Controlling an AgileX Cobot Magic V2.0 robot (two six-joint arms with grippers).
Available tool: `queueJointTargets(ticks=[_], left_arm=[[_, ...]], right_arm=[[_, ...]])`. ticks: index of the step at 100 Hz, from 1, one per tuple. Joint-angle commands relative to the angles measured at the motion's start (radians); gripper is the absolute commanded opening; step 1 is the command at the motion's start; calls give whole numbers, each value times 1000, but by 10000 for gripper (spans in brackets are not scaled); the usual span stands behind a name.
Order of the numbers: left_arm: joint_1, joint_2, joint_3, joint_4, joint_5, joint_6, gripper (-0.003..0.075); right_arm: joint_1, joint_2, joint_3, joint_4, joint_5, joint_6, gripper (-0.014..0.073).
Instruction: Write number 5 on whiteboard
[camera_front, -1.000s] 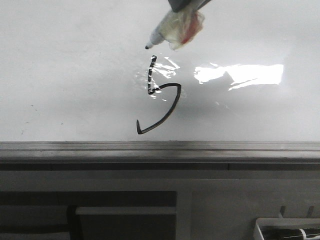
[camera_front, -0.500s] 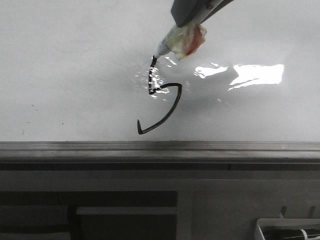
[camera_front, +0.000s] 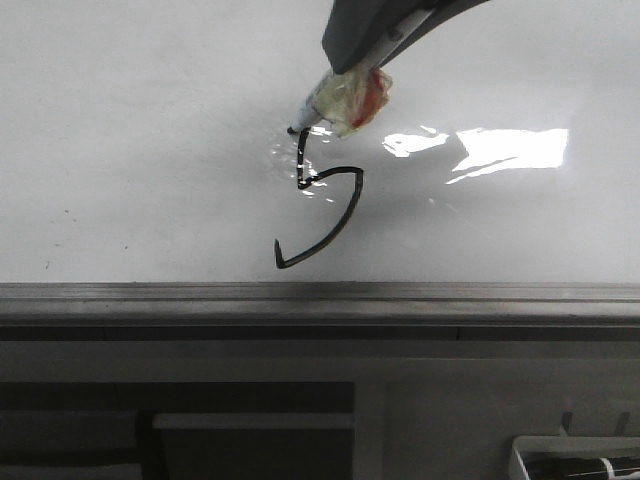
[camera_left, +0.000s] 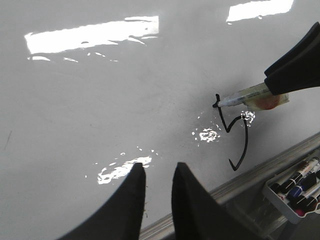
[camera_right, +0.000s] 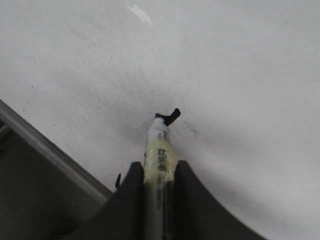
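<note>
The whiteboard (camera_front: 150, 120) is glossy white with glare. The number 5 (camera_front: 300, 165) on it shows a short vertical and a long hooked tail; no full top bar shows. My right gripper (camera_front: 355, 62) is shut on a tape-wrapped marker (camera_front: 345, 98), whose tip touches the board at the top of the vertical. In the right wrist view the gripper (camera_right: 159, 169) clamps the marker (camera_right: 159, 150) beside a short black stroke (camera_right: 172, 116). My left gripper (camera_left: 158, 169) hovers empty over the board, jaws a narrow gap apart, left of the number 5 (camera_left: 246, 142).
A grey metal edge strip (camera_front: 320, 292) runs along the board's near side, also in the left wrist view (camera_left: 280, 160). A white tray of spare markers (camera_left: 295, 187) sits beyond that edge, at the front view's lower right (camera_front: 575, 460).
The marker came down from above the board onto the top of the vertical stroke, then its tip shifted slightly left. The left gripper's earlier state is not shown.
</note>
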Motion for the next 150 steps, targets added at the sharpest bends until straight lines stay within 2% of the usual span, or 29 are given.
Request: queueJointTargets(ticks=[1,31,54,69,74,79,89,96,110,125,137,150], left_arm=[[4,4,-26,-22,-63,-8,113],[4,4,-26,-22,-63,-8,113],[4,4,-26,-22,-67,-8,113],[4,4,-34,-36,-67,-8,127],[4,4,-46,-45,-51,-8,162],[4,4,-68,-45,-25,0,235],[4,37,-123,-45,51,76,389],[4,84,-172,-49,116,149,442],[-20,197,-266,-94,255,340,440],[-116,314,-328,-180,339,526,439],[-203,403,-364,-179,368,569,438],[-267,491,-402,-175,355,576,438]], right_arm=[[-36,-10,-26,-57,37,9,-40],[-90,-71,-26,-86,177,12,-40],[-99,-90,-26,-92,148,12,-40],[-14,-157,-37,-92,64,-43,-41],[33,-186,-37,-92,44,-91,-41],[75,-207,-37,-92,46,-116,-41],[127,-218,-30,-94,74,-186,-41],[141,-216,-5,-94,53,-231,-41],[146,-216,88,-84,-72,-298,-45],[153,-216,152,-21,-163,-411,-69],[205,-216,151,51,-183,-540,-69],[261,-216,151,59,-181,-554,-69]])
